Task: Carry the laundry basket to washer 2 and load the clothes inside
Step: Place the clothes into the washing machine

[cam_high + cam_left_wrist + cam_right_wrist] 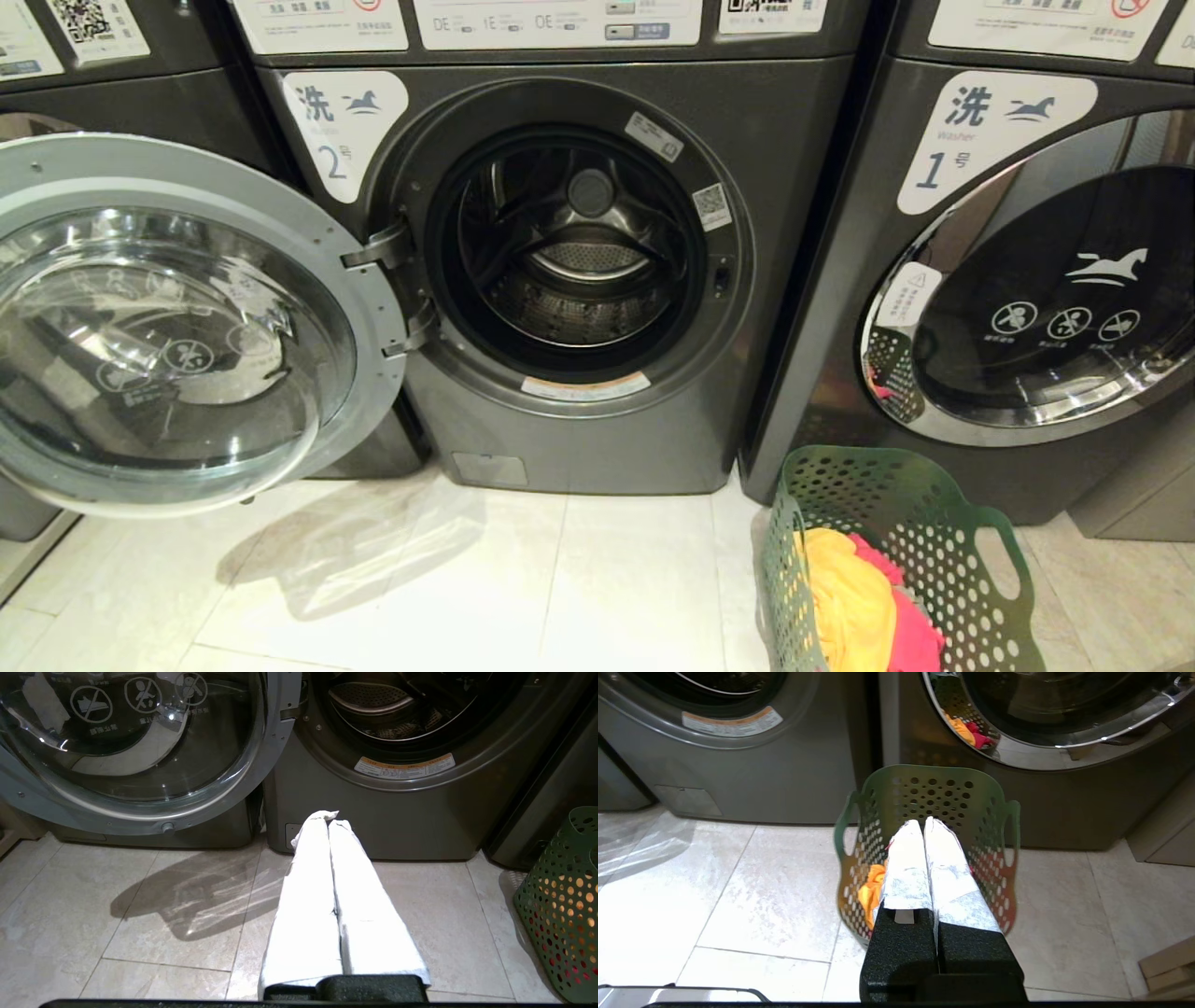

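Washer 2 (pixel 579 280) is sitting right in front, big and dark grey, and its round glass door (pixel 159 327) is swinging wide open to the left. The drum inside is looking empty, with no clothes in it yet. Next to it, on the right, washer 1 (pixel 1027 280) is staying shut.

The laundry basket (pixel 934 523) is standing on the tile floor (pixel 467 579), just in front of the gap between the two washers and a bit closer to washer 1. So the carrying part is looking done, or nearly done.

The clothes (pixel 854 597) are lying in the basket, a yellow-orange piece and a pink-red piece. A grey piece is not showing. All of the loading is waiting to be done.

The right gripper (pixel 923 823) is hanging over the basket with its white fingers pressed together, holding nothing. The left gripper (pixel 328 815) is hanging low in front of washer 2, fingers pressed together too, and holding nothing.
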Motion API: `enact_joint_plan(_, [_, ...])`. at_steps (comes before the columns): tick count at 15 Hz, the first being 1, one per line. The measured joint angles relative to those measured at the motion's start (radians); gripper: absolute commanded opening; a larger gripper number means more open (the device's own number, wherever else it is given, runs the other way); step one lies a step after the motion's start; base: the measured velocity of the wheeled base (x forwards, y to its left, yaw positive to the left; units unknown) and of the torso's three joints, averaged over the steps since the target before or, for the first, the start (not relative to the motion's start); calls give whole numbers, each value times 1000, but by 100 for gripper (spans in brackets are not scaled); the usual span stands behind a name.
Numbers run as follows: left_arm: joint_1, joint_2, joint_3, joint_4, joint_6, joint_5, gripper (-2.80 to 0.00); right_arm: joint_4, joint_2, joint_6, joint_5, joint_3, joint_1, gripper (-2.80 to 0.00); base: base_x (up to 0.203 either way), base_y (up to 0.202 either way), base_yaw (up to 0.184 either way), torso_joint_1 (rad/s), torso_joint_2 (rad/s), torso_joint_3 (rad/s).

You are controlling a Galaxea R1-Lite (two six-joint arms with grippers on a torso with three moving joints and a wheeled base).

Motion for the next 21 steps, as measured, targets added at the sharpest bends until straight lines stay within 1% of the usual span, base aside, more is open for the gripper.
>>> enact_joint_plan(4, [0, 0, 0, 1, 1, 0, -280, 0, 0, 0, 0, 0, 0, -280, 0, 160, -1, 4, 4, 2])
enact_joint_plan(9, [-1, 0, 0, 1, 3, -1, -280, 0, 0, 0, 0, 0, -1, -280, 11, 6, 0, 0, 0, 0])
enact_joint_plan(11, [0, 0, 0, 4, 4, -4, -280, 0, 0, 0, 0, 0, 0, -280, 170, 124, -1, 5, -2, 4])
enact_joint_plan(18, [0, 1, 0, 1, 4, -3, -280, 0, 0, 0, 0, 0, 0, -280, 189, 187, -1, 5, 3, 4])
enact_joint_plan(21, [0, 1, 0, 1, 4, -3, -280, 0, 0, 0, 0, 0, 0, -280, 0, 0, 0, 0, 0, 0])
